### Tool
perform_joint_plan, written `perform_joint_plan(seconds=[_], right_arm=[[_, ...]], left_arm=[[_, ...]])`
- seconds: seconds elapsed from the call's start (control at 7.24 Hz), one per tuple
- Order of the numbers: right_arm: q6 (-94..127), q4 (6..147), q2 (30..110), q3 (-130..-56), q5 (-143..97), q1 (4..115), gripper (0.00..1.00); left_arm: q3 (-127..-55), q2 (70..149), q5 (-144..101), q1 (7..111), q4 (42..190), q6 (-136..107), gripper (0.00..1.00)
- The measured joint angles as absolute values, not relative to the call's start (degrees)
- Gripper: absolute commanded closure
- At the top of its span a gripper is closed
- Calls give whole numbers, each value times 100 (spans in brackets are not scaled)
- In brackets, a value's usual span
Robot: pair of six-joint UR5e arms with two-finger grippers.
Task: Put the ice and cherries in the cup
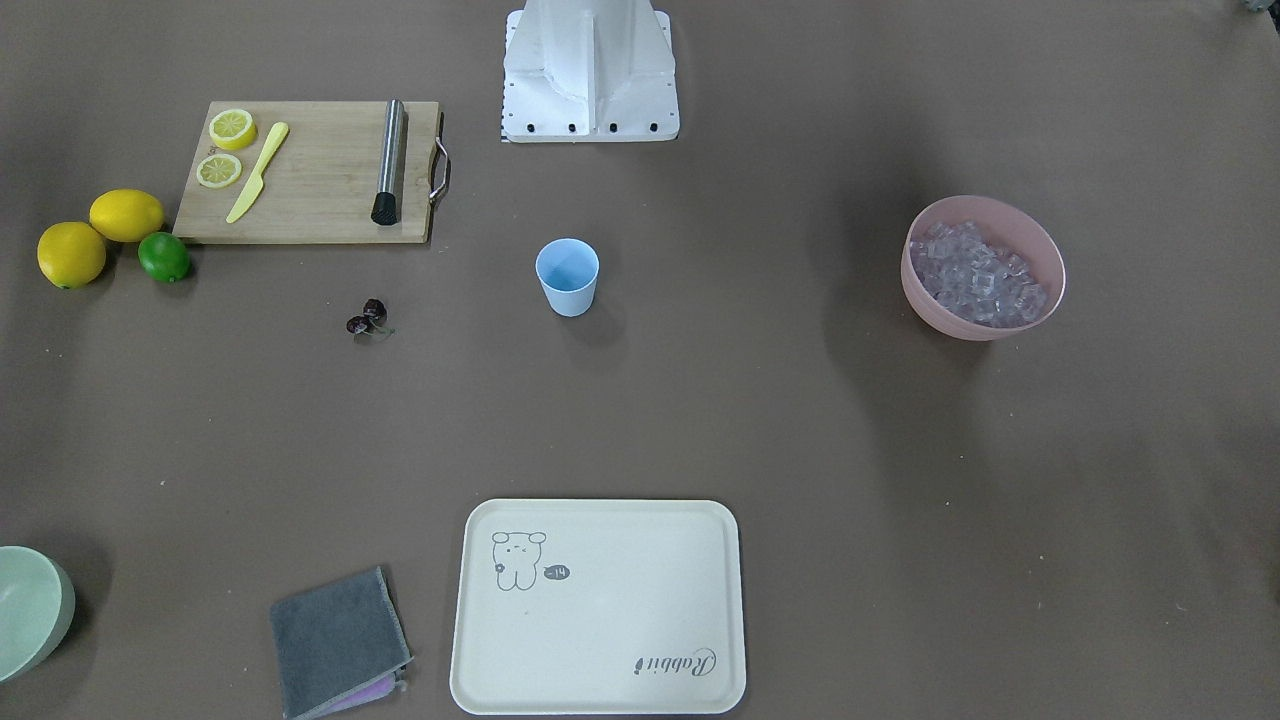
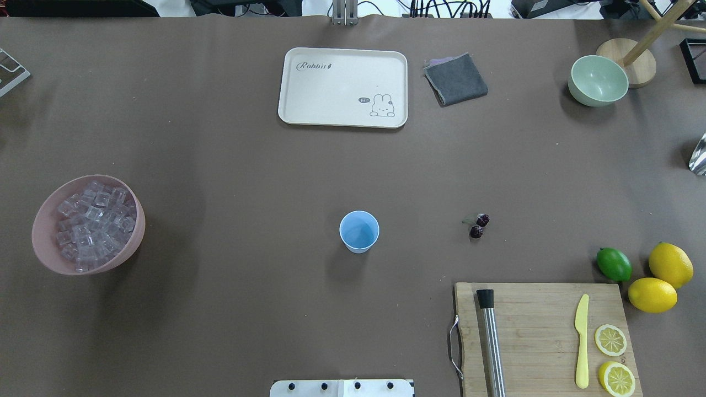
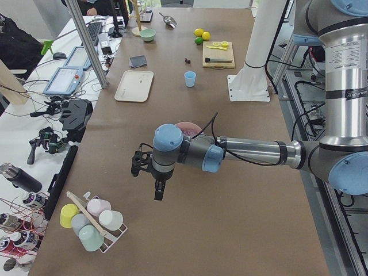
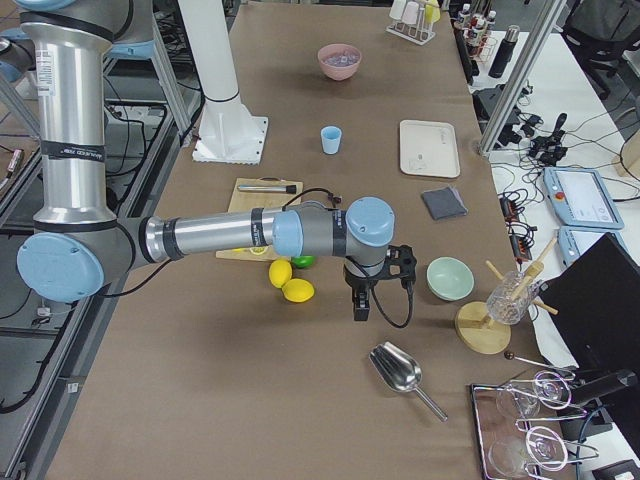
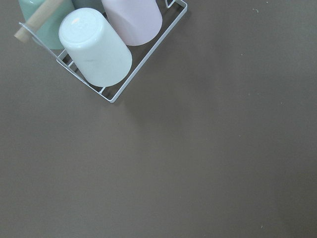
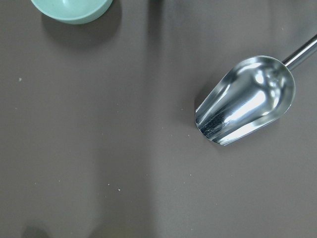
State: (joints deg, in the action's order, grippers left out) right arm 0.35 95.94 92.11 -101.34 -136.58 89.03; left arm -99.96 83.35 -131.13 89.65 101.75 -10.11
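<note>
The light-blue cup [image 2: 359, 231] stands upright and empty mid-table; it also shows in the front view [image 1: 567, 277]. The cherries [image 2: 479, 225] lie on the table to its right in the overhead view. The ice [image 2: 94, 220] fills a pink bowl [image 2: 44, 242] at the left. My left gripper [image 3: 158, 192] hangs above bare table beyond the pink bowl, near a cup rack. My right gripper [image 4: 360, 305] hangs above the table's other end, near a metal scoop [image 6: 245, 101]. Neither wrist view shows fingers, so I cannot tell whether either gripper is open or shut.
A cutting board [image 2: 540, 331] holds a muddler, a yellow knife and lemon pieces. Two lemons and a lime [image 2: 614, 264] lie beside it. A cream tray [image 2: 342, 121], a grey cloth [image 2: 455, 79] and a pale green bowl [image 2: 598, 80] sit at the far edge. A wire rack of cups [image 5: 99, 44] lies under the left wrist.
</note>
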Motion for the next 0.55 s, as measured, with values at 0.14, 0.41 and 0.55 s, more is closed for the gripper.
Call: perform_joint_plan(seconds=[0.14, 0.41, 0.55], right_arm=[[35, 9597, 9211, -10134, -13654, 8903, 0], [35, 9594, 9211, -10134, -13630, 8901, 0], [35, 9594, 9208, -10133, -13619, 8901, 0]], left_arm=[[-9996, 8338, -13113, 8965, 10180, -1009, 2], [-10000, 8352, -13102, 8965, 10209, -1000, 2], [-9991, 8353, -13088, 8965, 10266, -1000, 2]])
